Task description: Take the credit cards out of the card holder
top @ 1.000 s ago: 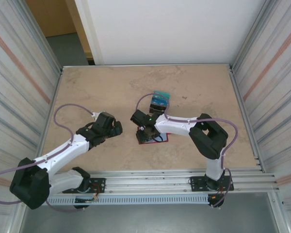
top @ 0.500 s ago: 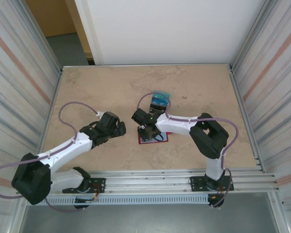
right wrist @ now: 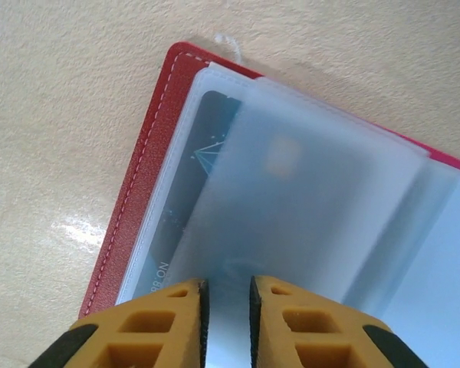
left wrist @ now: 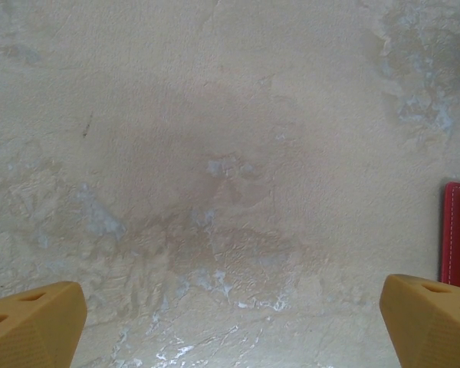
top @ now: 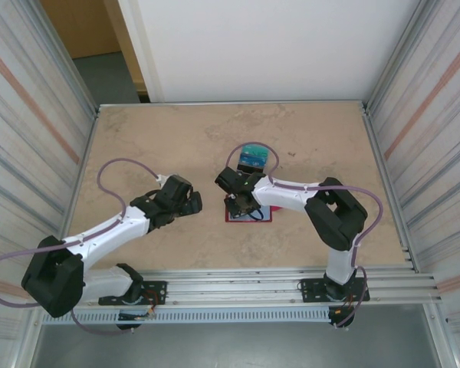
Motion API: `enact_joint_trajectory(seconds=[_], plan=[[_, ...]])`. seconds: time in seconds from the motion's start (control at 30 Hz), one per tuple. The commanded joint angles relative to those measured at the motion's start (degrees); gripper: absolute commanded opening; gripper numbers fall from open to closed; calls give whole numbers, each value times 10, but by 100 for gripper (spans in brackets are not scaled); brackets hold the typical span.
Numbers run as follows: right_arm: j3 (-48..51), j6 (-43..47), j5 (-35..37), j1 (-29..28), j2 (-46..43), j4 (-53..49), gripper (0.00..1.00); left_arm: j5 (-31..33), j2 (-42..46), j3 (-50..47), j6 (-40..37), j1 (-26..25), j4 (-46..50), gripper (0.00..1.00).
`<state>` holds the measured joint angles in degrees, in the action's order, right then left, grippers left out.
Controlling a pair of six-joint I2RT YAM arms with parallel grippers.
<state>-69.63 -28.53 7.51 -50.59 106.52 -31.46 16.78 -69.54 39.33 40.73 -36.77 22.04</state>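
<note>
The left arm [top: 100, 234] and right arm [top: 291, 201] have smooth white link shells joined by chunky black joint housings, each on a black base bracket [top: 333, 291]. A thin lilac cable [top: 111, 170] runs along each. The left gripper [left wrist: 230, 330] has mustard-yellow fingers [left wrist: 31, 326], faceted blocks with recessed pockets; the right gripper [right wrist: 228, 285] has matching fingers [right wrist: 161, 322] with black outer trim

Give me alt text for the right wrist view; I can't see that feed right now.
The red card holder lies open on the beige table, its pale clear pockets fanned out with a dark teal card showing in one. The right end effector has its yellow fingers nearly closed at a pocket's edge; grip unclear.
</note>
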Motion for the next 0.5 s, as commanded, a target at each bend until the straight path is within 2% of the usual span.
enact_joint_trajectory(seconds=[0.0, 0.2, 0.47], plan=[[7, -16, -17, -1, -31, 7, 28, 16, -3, 15, -2, -3, -6, 99], [0, -21, -27, -11, -17, 11, 33, 16, -8, 17, -3, -3, -5, 99], [2, -23, -33, -5, 5, 11, 45, 16, -8, 17, -2, -4, -3, 99]])
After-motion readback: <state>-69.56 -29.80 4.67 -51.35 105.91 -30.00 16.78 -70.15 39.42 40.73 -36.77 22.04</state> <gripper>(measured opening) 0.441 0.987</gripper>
